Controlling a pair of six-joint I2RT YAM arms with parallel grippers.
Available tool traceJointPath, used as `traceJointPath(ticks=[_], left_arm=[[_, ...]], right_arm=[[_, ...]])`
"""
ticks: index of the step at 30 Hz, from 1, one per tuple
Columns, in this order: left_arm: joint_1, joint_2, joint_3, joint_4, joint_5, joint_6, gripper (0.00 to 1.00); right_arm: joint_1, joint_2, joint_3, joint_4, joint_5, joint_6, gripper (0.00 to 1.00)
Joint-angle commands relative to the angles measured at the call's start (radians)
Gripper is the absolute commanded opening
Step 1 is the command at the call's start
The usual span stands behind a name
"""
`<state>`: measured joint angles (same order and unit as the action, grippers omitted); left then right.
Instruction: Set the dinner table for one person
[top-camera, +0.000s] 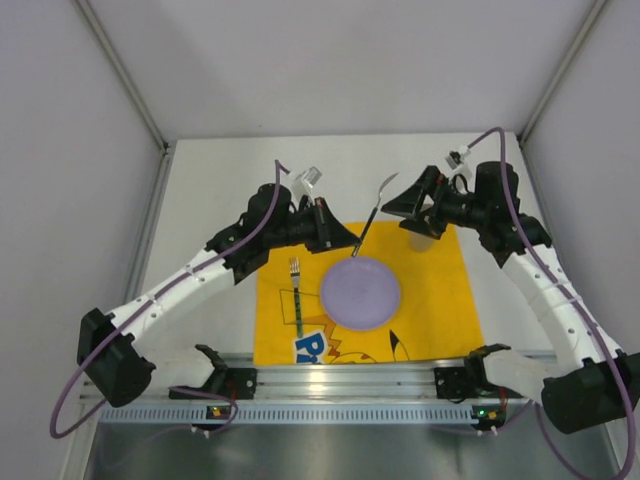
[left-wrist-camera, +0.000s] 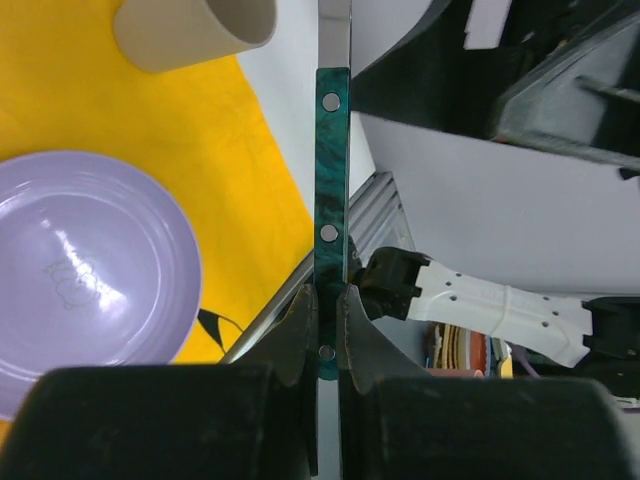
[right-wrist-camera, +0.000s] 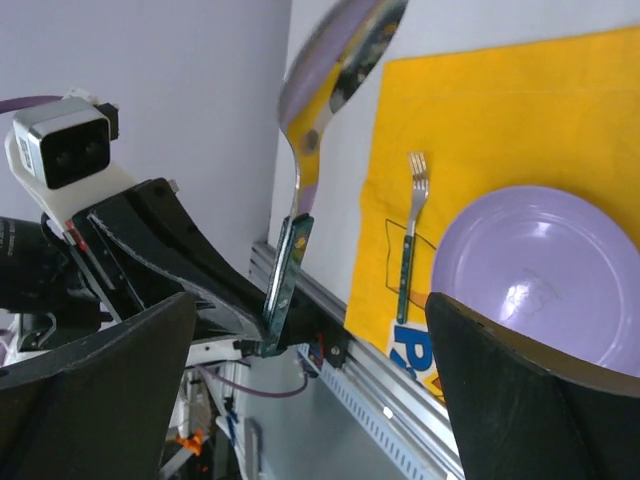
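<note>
My left gripper (top-camera: 343, 243) is shut on the green handle of a spoon (top-camera: 375, 205), holding it up above the far edge of the purple plate (top-camera: 360, 292). In the left wrist view the jaws (left-wrist-camera: 327, 320) clamp the handle (left-wrist-camera: 331, 180). The plate lies on the yellow cartoon mat (top-camera: 440, 300) on the white dinner table (top-camera: 215, 195). A fork (top-camera: 296, 290) lies on the mat left of the plate. A beige cup (left-wrist-camera: 195, 30) stands at the mat's far corner, mostly hidden under my right gripper (top-camera: 415, 212), which is open and empty. The right wrist view shows the spoon (right-wrist-camera: 330, 70), fork (right-wrist-camera: 410, 225) and plate (right-wrist-camera: 545, 270).
An aluminium rail (top-camera: 350, 378) runs along the near edge with both arm bases. Grey enclosure walls (top-camera: 80, 200) stand left, right and behind. Bare white tabletop lies left of and beyond the mat.
</note>
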<state>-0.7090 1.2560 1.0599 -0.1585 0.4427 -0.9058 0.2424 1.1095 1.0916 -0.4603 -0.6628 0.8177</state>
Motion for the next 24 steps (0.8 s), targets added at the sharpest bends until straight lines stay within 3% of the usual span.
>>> traceJointPath(ticks=[1, 5, 7, 8, 11, 16, 17, 22, 24], left_arm=[[-0.006, -0.064, 0.003, 0.189, 0.004, -0.071, 0.00], [-0.007, -0.063, -0.012, 0.278, 0.074, -0.114, 0.00], [-0.009, -0.064, -0.040, 0.356, 0.100, -0.145, 0.00], [-0.010, -0.066, -0.050, 0.381, 0.125, -0.157, 0.00], [-0.014, -0.069, -0.096, 0.486, 0.154, -0.206, 0.00], [-0.014, -0.073, -0.162, 0.606, 0.186, -0.272, 0.00], [-0.014, -0.072, -0.172, 0.628, 0.189, -0.284, 0.00], [-0.014, -0.052, -0.181, 0.628, 0.191, -0.282, 0.00], [-0.012, -0.044, -0.143, 0.513, 0.171, -0.246, 0.04]], right_arm=[[0.044, -0.048, -0.042, 0.205, -0.046, 0.109, 0.97], [0.119, -0.046, -0.105, 0.261, -0.011, 0.135, 0.91], [0.147, -0.043, -0.136, 0.328, -0.009, 0.152, 0.77], [0.153, -0.043, -0.144, 0.353, -0.009, 0.165, 0.62], [0.161, -0.045, -0.148, 0.414, -0.009, 0.179, 0.42], [0.161, -0.042, -0.116, 0.422, -0.003, 0.166, 0.34], [0.161, -0.040, -0.114, 0.425, -0.003, 0.167, 0.28], [0.161, -0.034, -0.081, 0.393, 0.014, 0.160, 0.00], [0.161, -0.024, -0.038, 0.292, 0.044, 0.098, 0.00]])
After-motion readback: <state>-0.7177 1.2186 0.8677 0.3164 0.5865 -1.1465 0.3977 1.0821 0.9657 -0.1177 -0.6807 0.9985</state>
